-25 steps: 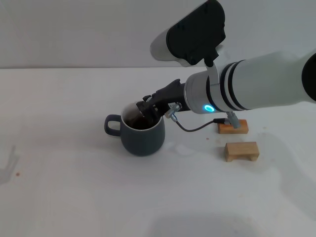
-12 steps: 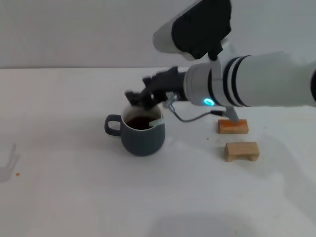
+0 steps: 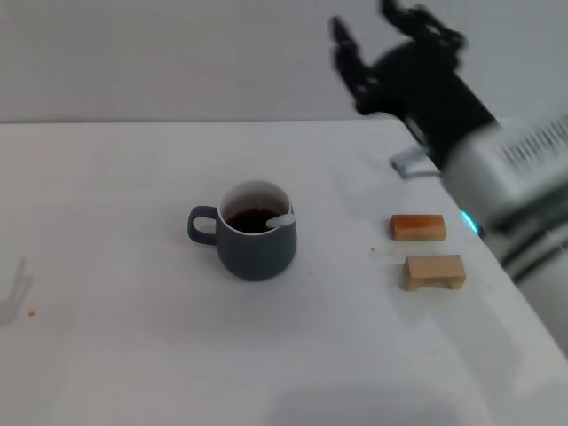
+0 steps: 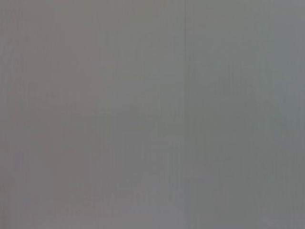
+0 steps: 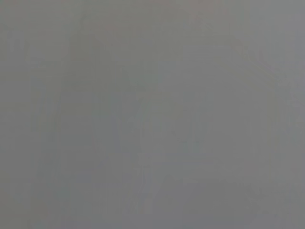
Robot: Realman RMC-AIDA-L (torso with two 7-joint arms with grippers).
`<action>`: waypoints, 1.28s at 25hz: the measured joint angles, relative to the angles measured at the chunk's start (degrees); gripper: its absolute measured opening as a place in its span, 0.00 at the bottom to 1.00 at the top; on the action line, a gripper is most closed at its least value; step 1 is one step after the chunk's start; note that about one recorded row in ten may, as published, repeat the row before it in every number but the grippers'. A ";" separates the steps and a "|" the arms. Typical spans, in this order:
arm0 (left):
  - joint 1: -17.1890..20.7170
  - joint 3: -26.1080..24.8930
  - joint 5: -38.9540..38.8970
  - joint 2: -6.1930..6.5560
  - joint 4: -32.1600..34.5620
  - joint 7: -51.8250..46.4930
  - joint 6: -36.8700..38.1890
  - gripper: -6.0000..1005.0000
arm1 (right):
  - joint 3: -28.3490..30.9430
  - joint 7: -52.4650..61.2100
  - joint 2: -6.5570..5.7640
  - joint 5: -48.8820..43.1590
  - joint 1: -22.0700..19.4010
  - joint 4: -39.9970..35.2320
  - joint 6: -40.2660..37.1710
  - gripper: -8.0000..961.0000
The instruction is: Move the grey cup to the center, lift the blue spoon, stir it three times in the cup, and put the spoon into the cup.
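Note:
The grey cup [image 3: 253, 238] stands upright near the middle of the white table [image 3: 124, 337], its handle pointing left and dark liquid inside. The blue spoon [image 3: 280, 220] rests in the cup, its pale handle leaning over the right rim. My right gripper [image 3: 382, 31] is raised high at the upper right, well away from the cup, open with nothing between its fingers. The left arm does not show in the head view. Both wrist views show only plain grey.
Two small wooden blocks lie right of the cup: an orange-brown one [image 3: 417, 227] and a paler one [image 3: 434, 271] in front of it. The right arm's white body [image 3: 515, 186] reaches over the table's right edge.
My right gripper let go of the spoon, which now stays in the cup. The arm then lifted and swung back up to the right.

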 joint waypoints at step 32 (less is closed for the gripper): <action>-1.70 0.66 0.28 -0.26 -0.14 -1.89 -0.34 0.85 | -20.26 10.63 0.00 23.62 -11.42 -34.17 -51.14 0.81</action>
